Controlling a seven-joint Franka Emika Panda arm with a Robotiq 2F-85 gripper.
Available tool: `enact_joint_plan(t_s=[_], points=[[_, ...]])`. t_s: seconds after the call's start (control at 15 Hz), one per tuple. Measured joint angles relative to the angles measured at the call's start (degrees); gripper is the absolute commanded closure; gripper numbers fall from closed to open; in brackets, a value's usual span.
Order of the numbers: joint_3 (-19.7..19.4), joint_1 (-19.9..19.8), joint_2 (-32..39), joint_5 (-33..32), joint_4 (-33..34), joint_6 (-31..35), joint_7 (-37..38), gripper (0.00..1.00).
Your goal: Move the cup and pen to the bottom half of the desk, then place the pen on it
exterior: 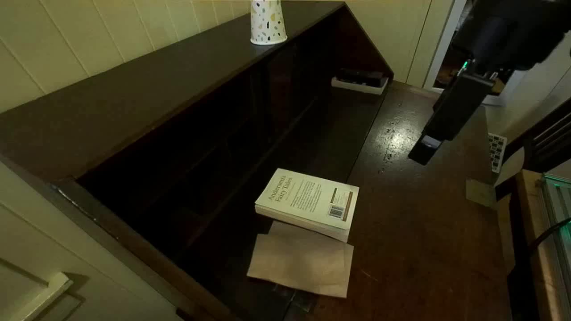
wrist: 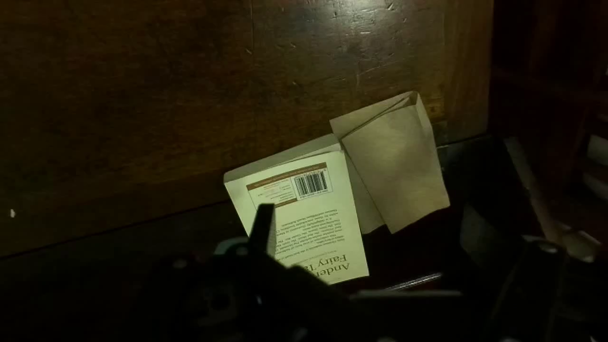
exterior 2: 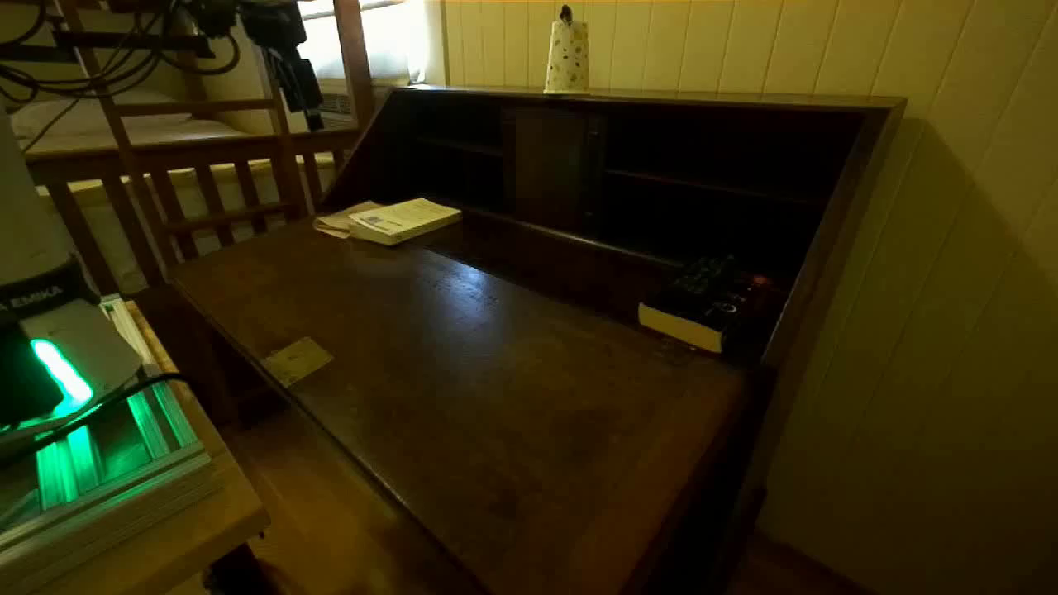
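Note:
The white dotted cup [exterior: 268, 26] stands upside down, its wide rim on the raised top ledge of the dark brown desk [exterior: 415, 232]. An exterior view shows a small dark shape on top of the cup [exterior 2: 568, 62]; it looks like the pen [exterior 2: 566, 12], but its length does not show. My gripper [exterior: 424, 150] hangs above the lower desk surface, well apart from the cup. In the wrist view the jaws stand wide apart, with one finger [wrist: 265, 228] in front of the book and nothing held. Cup and pen are out of the wrist view.
A white paperback book [exterior: 308, 203] and a folded brown paper [exterior: 303, 265] lie together near the cubbyholes. At the opposite end of the desk sits a thick dark book [exterior 2: 698, 310]. A brass-coloured plate [exterior 2: 299, 362] is set at the desk's front edge.

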Motion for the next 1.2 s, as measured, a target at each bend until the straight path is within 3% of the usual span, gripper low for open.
enact_joint_plan(t_s=[0.53,0.87,1.2], points=[[0.09,-0.83,0.01,-0.36,0.04,0.69,0.61,0.0],[-1.29,-9.08,1.08,-3.17,3.08,6.73,2.67,0.0],[-1.59,-15.29,7.14,-9.51,13.53,9.05,3.25,0.0]])
